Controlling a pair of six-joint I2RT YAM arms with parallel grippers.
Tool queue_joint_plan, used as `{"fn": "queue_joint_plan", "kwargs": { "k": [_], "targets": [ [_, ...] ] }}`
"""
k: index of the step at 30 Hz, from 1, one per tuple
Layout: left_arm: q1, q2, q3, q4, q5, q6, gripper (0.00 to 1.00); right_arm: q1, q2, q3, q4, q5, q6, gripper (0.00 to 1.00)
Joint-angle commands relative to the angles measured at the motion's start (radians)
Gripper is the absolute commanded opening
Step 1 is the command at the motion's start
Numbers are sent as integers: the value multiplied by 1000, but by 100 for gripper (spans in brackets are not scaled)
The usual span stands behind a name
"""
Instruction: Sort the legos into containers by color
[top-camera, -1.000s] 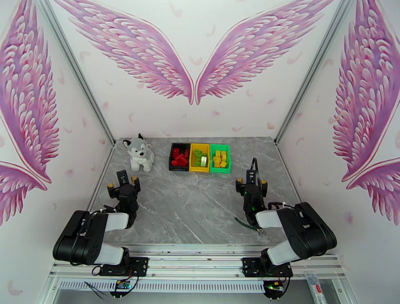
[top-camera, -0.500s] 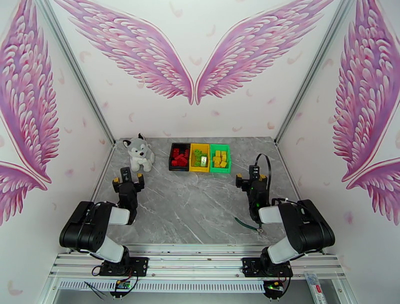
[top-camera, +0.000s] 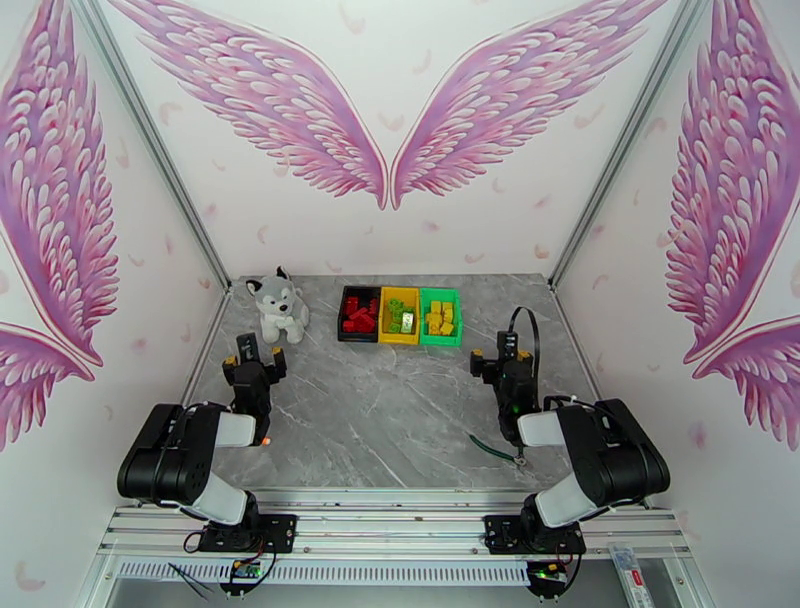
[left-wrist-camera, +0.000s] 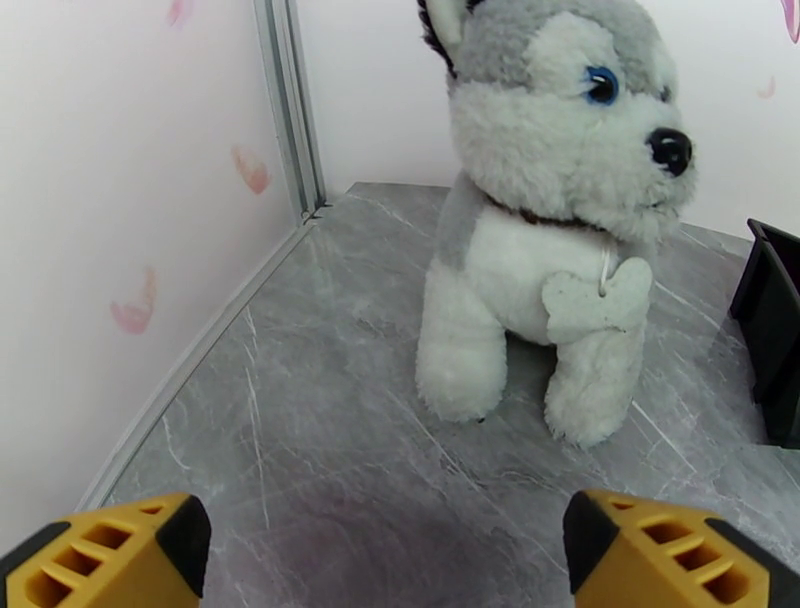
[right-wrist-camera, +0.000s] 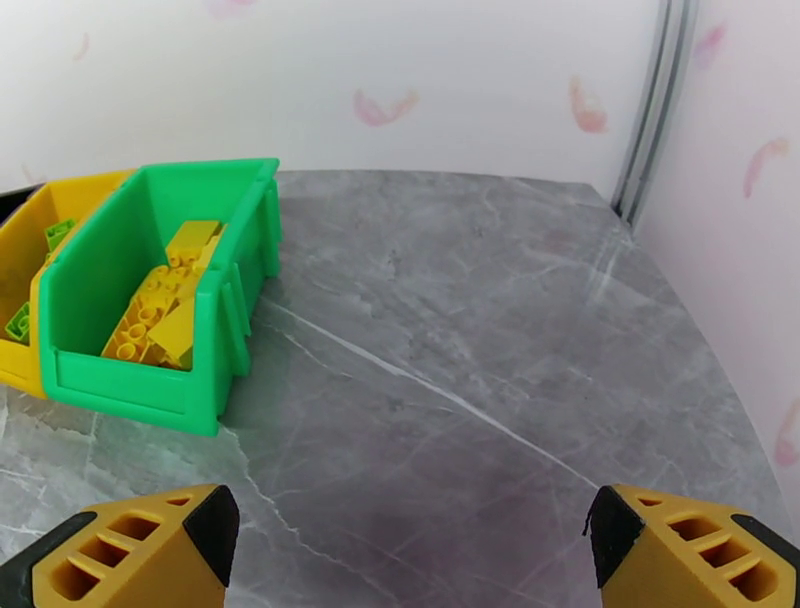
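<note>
left gripper (left-wrist-camera: 390, 555) is spread wide, parked near the plush husky (top-camera: 277, 306). further right, red legos (top-camera: 357, 318) sit in the black bin (top-camera: 342, 315), green legos (top-camera: 395, 312) in the yellow bin (top-camera: 399, 341), yellow legos (right-wrist-camera: 165, 300) in the green bin (right-wrist-camera: 130, 385). right gripper (right-wrist-camera: 400, 550) spread open too, empty

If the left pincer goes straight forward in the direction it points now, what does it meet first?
Probably the plush husky, ahead and slightly right of centre for the open left pincer; it may only brush the finger on that side. The black bin lies further right.
</note>
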Motion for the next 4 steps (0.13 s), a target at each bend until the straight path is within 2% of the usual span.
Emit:
{"fn": "queue_joint_plan", "kwargs": {
  "k": [1,4],
  "targets": [
    [-2,-20,17,-20,12,-8,99,-24,-12,35,-54,-129,1,99],
    [0,-20,15,-20,12,-9,99,-25,-11,31,-47,-133,-1,99]
  ]
}}
